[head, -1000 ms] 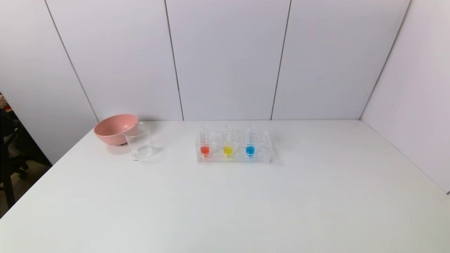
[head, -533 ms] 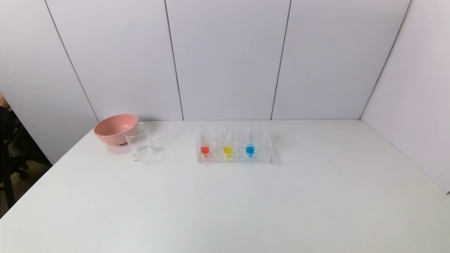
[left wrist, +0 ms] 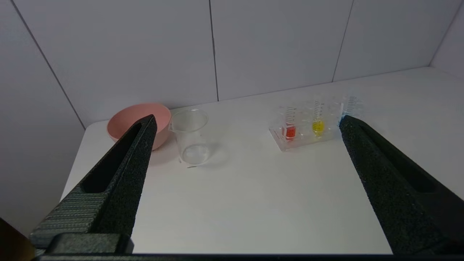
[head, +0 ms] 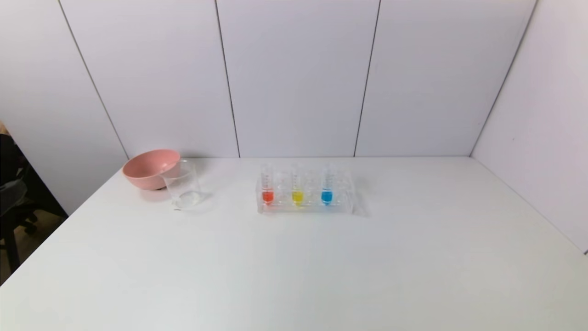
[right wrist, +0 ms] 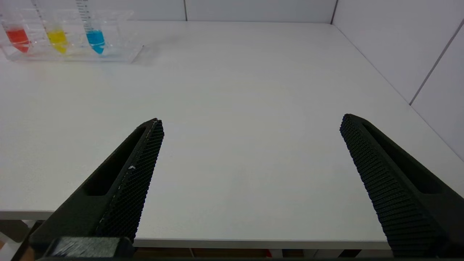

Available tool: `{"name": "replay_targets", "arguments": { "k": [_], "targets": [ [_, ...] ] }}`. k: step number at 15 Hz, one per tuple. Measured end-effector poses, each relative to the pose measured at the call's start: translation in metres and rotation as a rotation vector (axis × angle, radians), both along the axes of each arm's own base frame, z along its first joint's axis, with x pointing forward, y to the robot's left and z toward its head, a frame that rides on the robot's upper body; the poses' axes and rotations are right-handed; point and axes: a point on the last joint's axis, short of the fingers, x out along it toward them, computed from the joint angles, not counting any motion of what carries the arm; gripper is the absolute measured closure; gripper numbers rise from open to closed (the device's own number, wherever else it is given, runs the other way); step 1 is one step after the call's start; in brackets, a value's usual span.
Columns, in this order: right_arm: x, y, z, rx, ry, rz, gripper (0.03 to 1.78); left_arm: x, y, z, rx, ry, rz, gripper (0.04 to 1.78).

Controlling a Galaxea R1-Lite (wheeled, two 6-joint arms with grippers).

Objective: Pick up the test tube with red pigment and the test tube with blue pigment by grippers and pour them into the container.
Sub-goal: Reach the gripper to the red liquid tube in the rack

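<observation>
Head view: a white table (head: pixel 294 266) carries a clear tube rack (head: pixel 305 202) near its middle, toward the back wall. 3 tubes stand upright in the rack in 1 row: the test tube with red pigment (head: pixel 267 186) at the left end, a yellow tube (head: pixel 297 187) in the middle, the test tube with blue pigment (head: pixel 326 186) to its right. The container (head: pixel 182 185) stands well apart to the left of the rack, just in front of and overlapping a pink bowl (head: pixel 149 168). Neither arm appears in this view.

Left wrist view: the left gripper (left wrist: pixel 246 121) is held off the near left side of the table, its 2 black fingers spread wide with nothing between them. Beyond it lie the bowl, the container and the rack; the blue tube is mostly hidden behind 1 finger.

Right wrist view: the right gripper (right wrist: pixel 252 121) sits above the table's near edge, fingers spread wide and holding nothing. The rack with all 3 tubes lies far ahead of it.
</observation>
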Motion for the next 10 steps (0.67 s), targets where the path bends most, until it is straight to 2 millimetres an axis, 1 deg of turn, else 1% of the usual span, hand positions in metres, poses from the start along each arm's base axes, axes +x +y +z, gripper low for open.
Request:
{"name": "replay_targets", "arguments": {
  "k": [4,8,10],
  "targets": [
    [0.0,0.0,0.0,0.0,0.0,0.0,0.04,0.04,-0.001,0.009,-0.007,0.044,-0.044,0.06],
    [0.0,0.0,0.0,0.0,0.0,0.0,0.04,0.087,-0.003,0.02,-0.051,0.063,-0.065,0.06],
    [0.0,0.0,0.0,0.0,0.0,0.0,0.04,0.113,-0.006,0.022,-0.071,0.065,-0.081,0.06]
  ]
}}
